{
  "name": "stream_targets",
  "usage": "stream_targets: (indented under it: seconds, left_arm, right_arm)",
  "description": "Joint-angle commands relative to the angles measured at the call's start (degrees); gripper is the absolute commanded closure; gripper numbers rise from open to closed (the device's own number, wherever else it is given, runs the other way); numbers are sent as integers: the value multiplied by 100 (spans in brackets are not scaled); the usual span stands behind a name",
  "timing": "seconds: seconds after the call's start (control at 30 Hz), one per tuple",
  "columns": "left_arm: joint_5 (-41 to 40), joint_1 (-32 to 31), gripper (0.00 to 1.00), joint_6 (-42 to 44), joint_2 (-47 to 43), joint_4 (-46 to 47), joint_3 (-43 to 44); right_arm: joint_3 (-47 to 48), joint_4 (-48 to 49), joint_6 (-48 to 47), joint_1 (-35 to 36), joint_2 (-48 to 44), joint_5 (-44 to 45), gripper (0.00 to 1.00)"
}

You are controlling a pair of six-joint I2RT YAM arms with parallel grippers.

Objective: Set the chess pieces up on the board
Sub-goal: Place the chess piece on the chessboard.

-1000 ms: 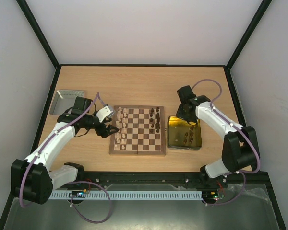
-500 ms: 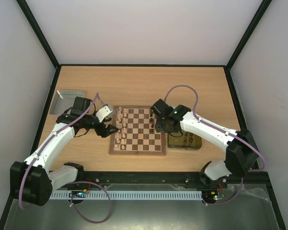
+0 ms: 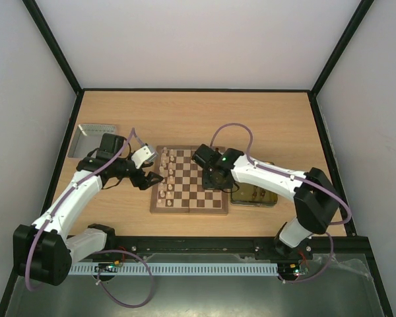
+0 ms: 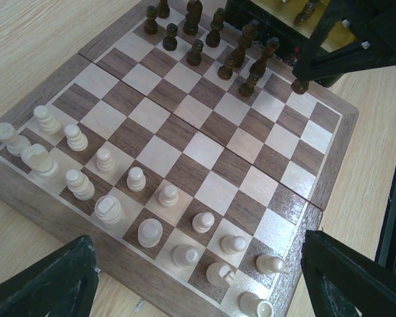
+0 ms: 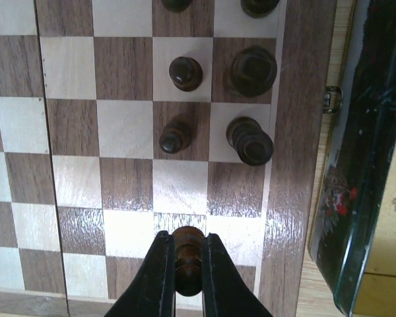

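Note:
The board [image 3: 193, 193] lies at the table's centre. Cream chess pieces [image 3: 165, 177] stand in two columns along its left side, and dark chess pieces [image 3: 216, 160] along its right side. My right gripper [image 3: 214, 178] is over the board's right part, shut on a dark brown piece [image 5: 188, 241] held above a cream square near the board's frame [image 5: 297, 165]. Several dark pieces [image 5: 185, 72] stand just beyond it. My left gripper [image 3: 152, 174] hovers open and empty at the board's left edge. Its fingers [image 4: 53, 284] straddle the cream pieces [image 4: 135, 178].
A gold-coloured metal tin [image 3: 266, 196] with a few dark pieces sits right of the board, partly under my right arm; its dark rim shows in the right wrist view [image 5: 363, 165]. A silver metal tray [image 3: 92, 140] sits at the far left. Black frame posts border the table.
My right arm has swung left from the gold-coloured tin to over the board's right side, carrying a dark piece. My left arm has stayed put.

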Motion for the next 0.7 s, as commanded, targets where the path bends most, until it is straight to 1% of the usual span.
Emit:
stream_targets:
  seconds: [0.0,0.67]
  left_arm:
    - [20,-34,15,-4,-89,24,-69]
    - [24,-28,15,3,-114,17,-60]
  right_arm:
    - [232,12,-83,17,232,94,98]
    - [330,228,-277,-8,708,149,98]
